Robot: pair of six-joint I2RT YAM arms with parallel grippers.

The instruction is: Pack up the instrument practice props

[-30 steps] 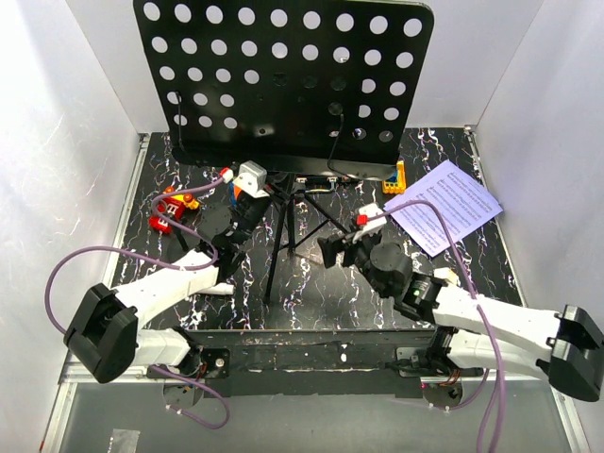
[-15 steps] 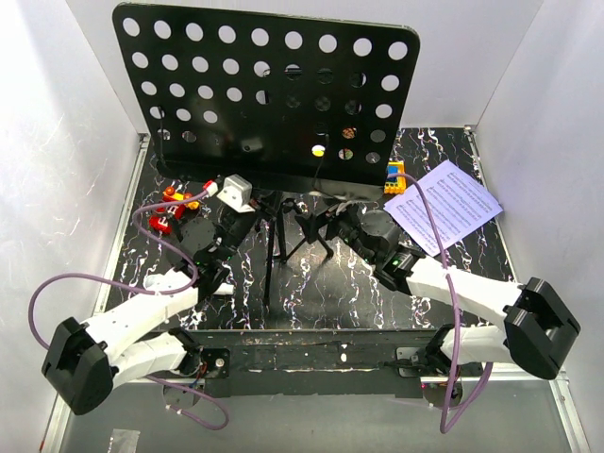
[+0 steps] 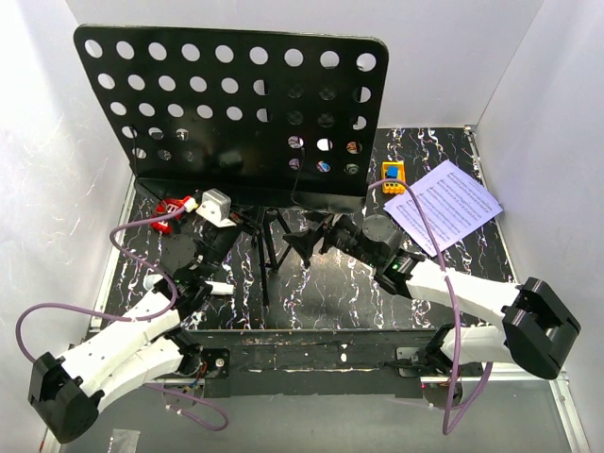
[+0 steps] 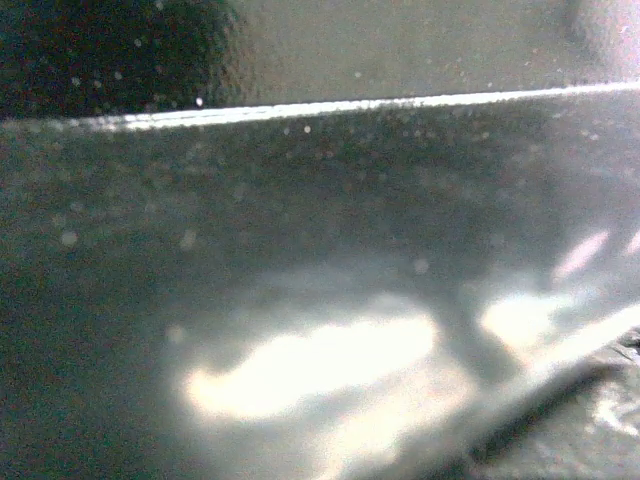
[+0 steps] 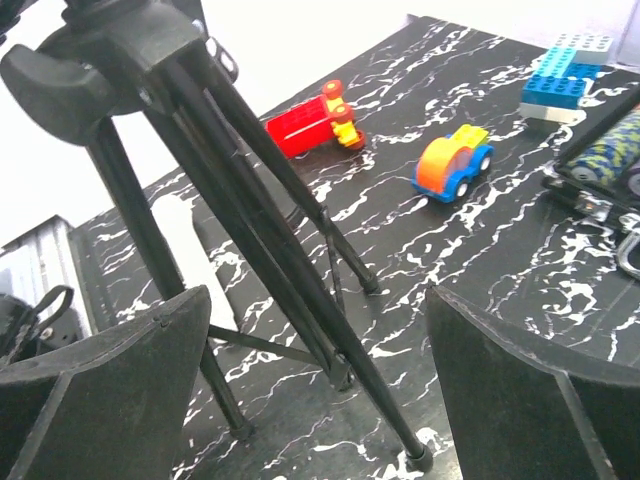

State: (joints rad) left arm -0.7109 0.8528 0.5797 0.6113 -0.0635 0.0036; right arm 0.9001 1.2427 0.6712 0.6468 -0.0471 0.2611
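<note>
Music stand legs at nine o'clock of my right claw, jaws wide apart, my left claw, clamped or not I cannot tell

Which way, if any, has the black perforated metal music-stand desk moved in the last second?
Yes: the desk has slid left in the top view, away from the white sheet-music page, which has stayed put.

The music stand desk is showing matt black perforated metal, the sheet-music page is looking like thin white paper, the toy car is gleaming as glossy plastic, and the marbled table is shining smoothly.
</note>
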